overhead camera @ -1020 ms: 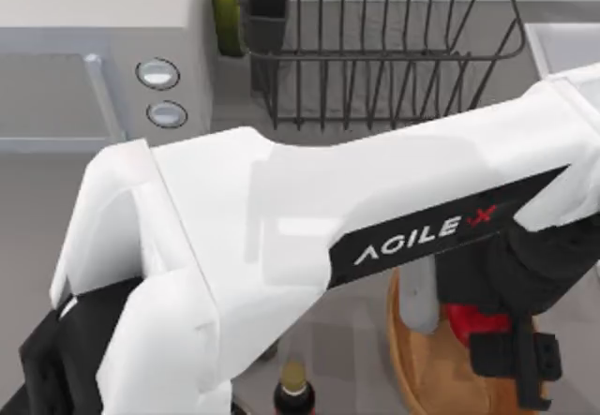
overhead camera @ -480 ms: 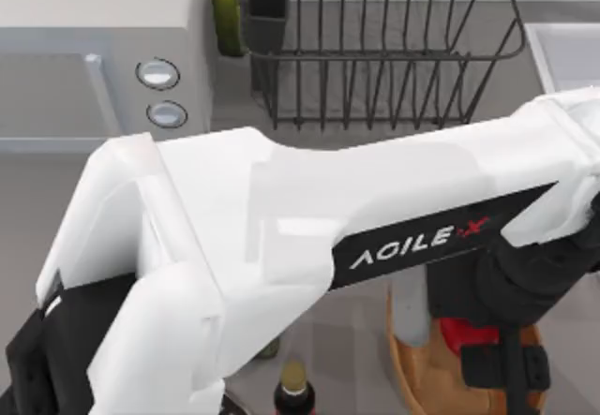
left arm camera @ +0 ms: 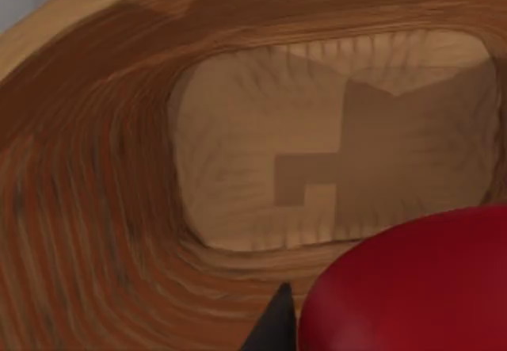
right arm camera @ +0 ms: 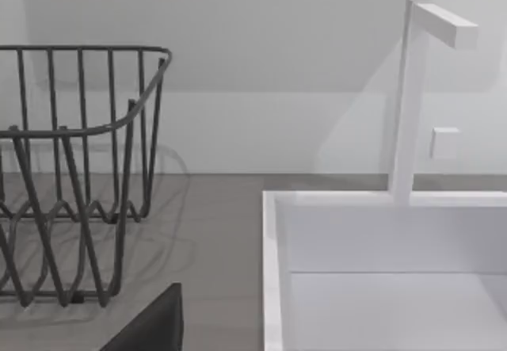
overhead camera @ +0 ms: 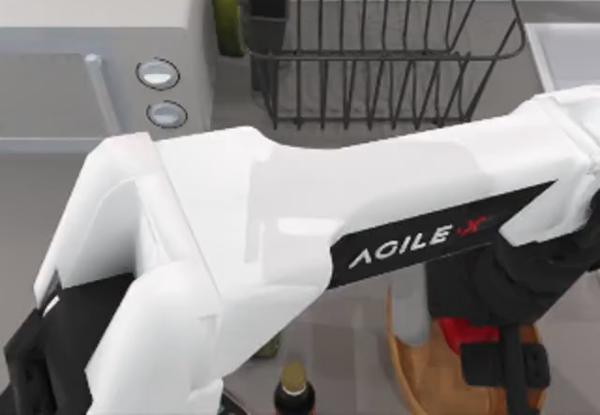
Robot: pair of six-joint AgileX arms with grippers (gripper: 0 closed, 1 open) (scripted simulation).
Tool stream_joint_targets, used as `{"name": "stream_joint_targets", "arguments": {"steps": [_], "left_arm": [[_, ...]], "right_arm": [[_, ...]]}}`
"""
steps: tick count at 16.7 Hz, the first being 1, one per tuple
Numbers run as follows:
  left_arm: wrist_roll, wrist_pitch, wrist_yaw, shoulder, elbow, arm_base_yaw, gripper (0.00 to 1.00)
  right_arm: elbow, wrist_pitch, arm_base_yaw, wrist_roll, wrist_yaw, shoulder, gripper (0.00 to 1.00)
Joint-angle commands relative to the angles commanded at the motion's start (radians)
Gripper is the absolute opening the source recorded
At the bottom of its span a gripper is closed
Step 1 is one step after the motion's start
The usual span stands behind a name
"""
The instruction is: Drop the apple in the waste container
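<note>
My left arm reaches across the table, and its gripper (overhead camera: pixel 489 357) hangs over the waste container (overhead camera: pixel 412 370), a brown wooden bowl at the front right. The jaws are shut on the apple (overhead camera: pixel 457 332), red and glossy, held above the bowl's inside. In the left wrist view the apple (left arm camera: pixel 412 288) sits close beside a dark fingertip (left arm camera: pixel 273 331). Below them lie the ribbed walls (left arm camera: pixel 87 208) of the bowl and its pale flat bottom. A dark part of my right gripper (right arm camera: pixel 150 327) shows in the right wrist view, parked near the dish rack and the sink.
A black wire dish rack (overhead camera: pixel 375 59) stands at the back, with an olive bottle (overhead camera: pixel 225 7) to its left. A grey microwave (overhead camera: pixel 94 78) is at the back left and a white sink (right arm camera: pixel 380 272) at the back right. A dark bottle (overhead camera: pixel 293 392) stands at the front, and a grey part of my left gripper is over the bowl's rim.
Over the last second my left gripper shifted slightly left and farther over the bowl with the apple. Since half a second ago almost nothing has moved.
</note>
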Motion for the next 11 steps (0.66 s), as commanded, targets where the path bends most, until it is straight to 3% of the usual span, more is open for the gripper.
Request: {"name": "stream_joint_targets", "arguments": {"steps": [5, 11], "left_arm": [[0.000, 0.000, 0.000, 0.000, 0.000, 0.000, 0.98], [0.000, 0.000, 0.000, 0.000, 0.000, 0.000, 1.00]], "right_arm": [[0.000, 0.000, 0.000, 0.000, 0.000, 0.000, 1.00], [0.000, 0.000, 0.000, 0.000, 0.000, 0.000, 1.00]]}}
